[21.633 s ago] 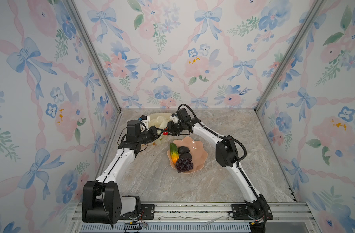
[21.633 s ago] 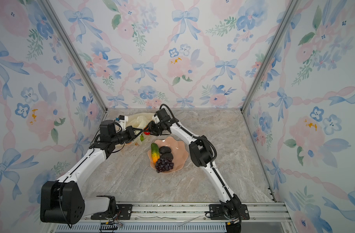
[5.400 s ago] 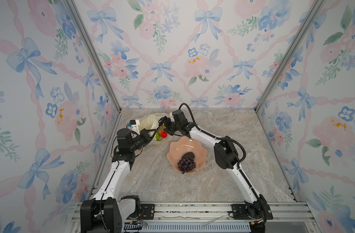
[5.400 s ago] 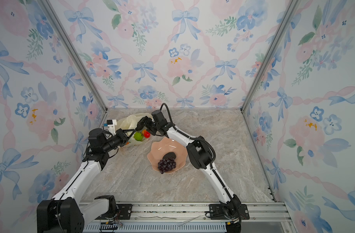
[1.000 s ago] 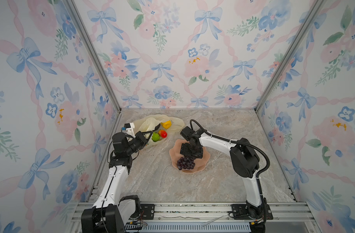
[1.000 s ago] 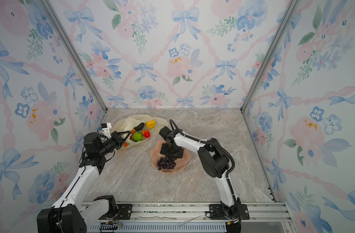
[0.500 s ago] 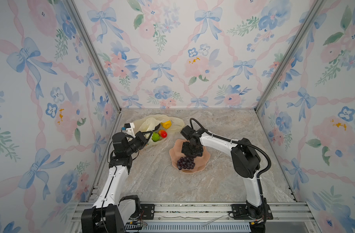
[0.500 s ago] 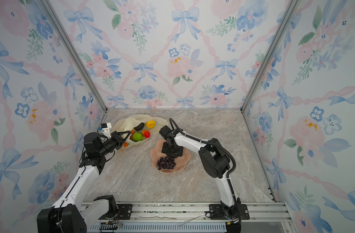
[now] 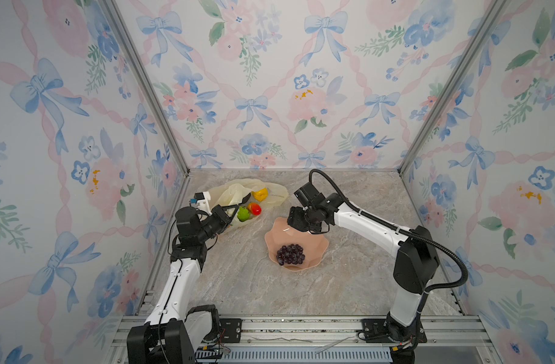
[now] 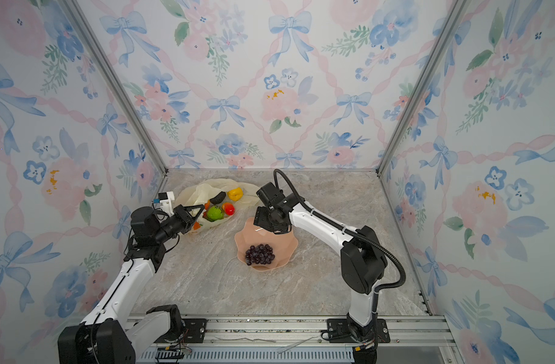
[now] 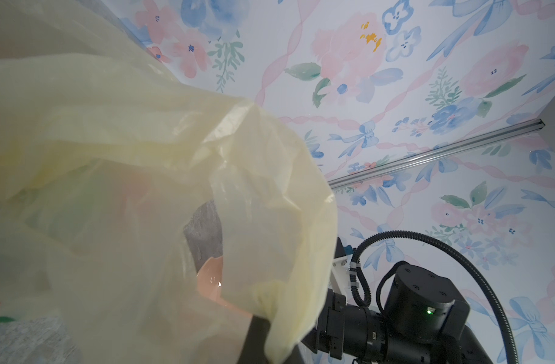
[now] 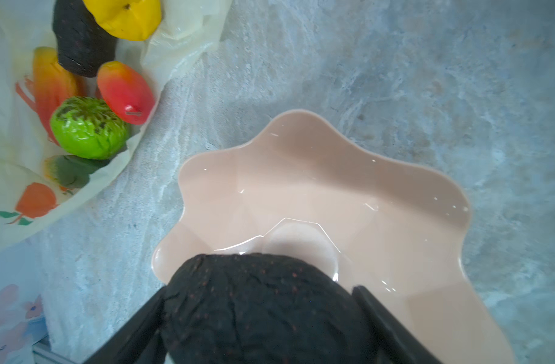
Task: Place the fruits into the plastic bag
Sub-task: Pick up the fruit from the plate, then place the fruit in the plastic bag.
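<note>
**Black avocado aloft, thin bag mouth waiting**

We have the right fingers [image 12: 383, 318] spread wide around a black avocado [image 12: 257, 312], gripping it on both flanks above the pink bowl [image 12: 411, 201] in the middle of the bench [image 9: 348, 283]. The left fingers [image 11: 254, 343] are pinched tight on the rim of the plastic bag [image 9: 276, 193], which lies at the far left with its mouth turned toward the bowl. Inside it we see a yellow bell pepper [image 9: 259, 194], a mango [image 9: 254, 208], a bumpy green ball [image 9: 243, 214] and a second avocado [image 10: 218, 197]. The grape bunch [image 9: 290, 254] lies in the near side of the bowl.

Our first worry is the hold itself. The avocado is broad and rounded, so we judge that a quick swing to the left could let it squirm out and fall into the bowl or roll over the bench.

Our second worry is the bag. The film is limp and only one spot of the rim is held, so the mouth may sag and the fruit could land on top of the film instead of inside. The mango and green ball sit right at the opening. A knock from the arriving arm or a tug on the rim could send them out.
</note>
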You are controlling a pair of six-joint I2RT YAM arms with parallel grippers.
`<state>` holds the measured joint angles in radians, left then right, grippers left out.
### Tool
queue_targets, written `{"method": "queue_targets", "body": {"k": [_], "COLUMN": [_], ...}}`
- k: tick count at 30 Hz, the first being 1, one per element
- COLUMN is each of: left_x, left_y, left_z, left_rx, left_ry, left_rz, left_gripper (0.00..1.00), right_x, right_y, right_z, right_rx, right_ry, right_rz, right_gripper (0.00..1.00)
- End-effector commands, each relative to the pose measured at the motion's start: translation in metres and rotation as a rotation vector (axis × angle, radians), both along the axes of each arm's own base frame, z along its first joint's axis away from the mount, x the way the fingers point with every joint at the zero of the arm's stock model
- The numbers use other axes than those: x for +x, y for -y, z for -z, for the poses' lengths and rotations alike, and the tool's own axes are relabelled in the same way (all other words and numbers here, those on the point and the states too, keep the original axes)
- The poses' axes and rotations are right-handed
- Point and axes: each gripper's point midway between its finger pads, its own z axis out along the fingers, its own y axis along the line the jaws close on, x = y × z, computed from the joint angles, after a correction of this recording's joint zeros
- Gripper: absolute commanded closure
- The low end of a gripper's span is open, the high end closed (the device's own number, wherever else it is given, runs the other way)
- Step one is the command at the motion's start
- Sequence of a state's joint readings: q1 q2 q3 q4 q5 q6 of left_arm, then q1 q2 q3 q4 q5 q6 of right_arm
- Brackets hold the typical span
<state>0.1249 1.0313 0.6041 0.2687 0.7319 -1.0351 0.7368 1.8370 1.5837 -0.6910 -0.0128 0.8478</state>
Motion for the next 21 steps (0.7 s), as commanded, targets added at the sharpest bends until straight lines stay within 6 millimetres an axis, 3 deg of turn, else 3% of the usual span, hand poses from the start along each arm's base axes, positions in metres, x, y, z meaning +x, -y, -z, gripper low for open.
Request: {"method": "queue_targets", "body": {"k": [1,5,12,21], "left_x": [-0.001,-0.001,0.000,0.002], "left_y": [0.001,0.002,0.002,0.005], "left_z": [-0.006,-0.008,-0.011,-0.012], "left_rx": [-0.013,-0.016,-0.017,-0.012], "left_ry": [0.022,0.022,0.028,0.030], "left_rz": [0.011,0.013,0.011,0.010], "left_gripper": [1.00,1.00,1.00,1.00], "right_x": [0.008,0.016,0.036,0.066], "right_y": [-0.019,-0.040,-0.084,-0.153], "right_z": [-0.027,-0.038,-0.041,-0.021], "right_rx": [0.141,0.274,0.413,0.518], "right_ry": [0.048,0.044,0.012,-0.039], "right_rz": [-0.052,-0.071,-0.105,-0.154], "right_gripper": [0.22,0.22,0.22,0.22]}}
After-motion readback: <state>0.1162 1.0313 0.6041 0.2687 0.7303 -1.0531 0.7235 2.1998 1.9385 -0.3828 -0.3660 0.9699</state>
